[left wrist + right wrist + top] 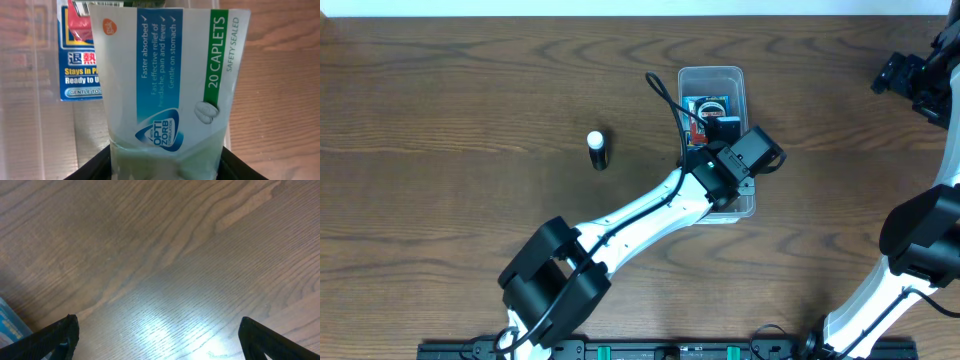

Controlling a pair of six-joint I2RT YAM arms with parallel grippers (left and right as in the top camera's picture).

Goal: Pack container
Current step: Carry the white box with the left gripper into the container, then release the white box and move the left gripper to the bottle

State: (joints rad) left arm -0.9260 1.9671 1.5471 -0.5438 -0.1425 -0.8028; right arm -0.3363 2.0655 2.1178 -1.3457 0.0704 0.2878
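The clear plastic container (pixel 712 78) stands upright on the table just right of centre. A blue and red packet (pixel 708 106) lies inside it, also seen in the left wrist view (pixel 77 70). My left gripper (pixel 720 135) hovers over the container's middle, shut on a white, blue and green caplet box (pixel 170 85) marked "20 caplets". The box hangs over the container's inside, near its right wall. My right gripper (pixel 157 335) is open and empty over bare wood at the far right, away from the container.
A small dark bottle with a white cap (pixel 597 150) stands on the table left of the container. The right arm's base (pixel 920 250) stands at the bottom edge, right of centre. A blue corner of something (pixel 9 325) shows at the right wrist view's left edge.
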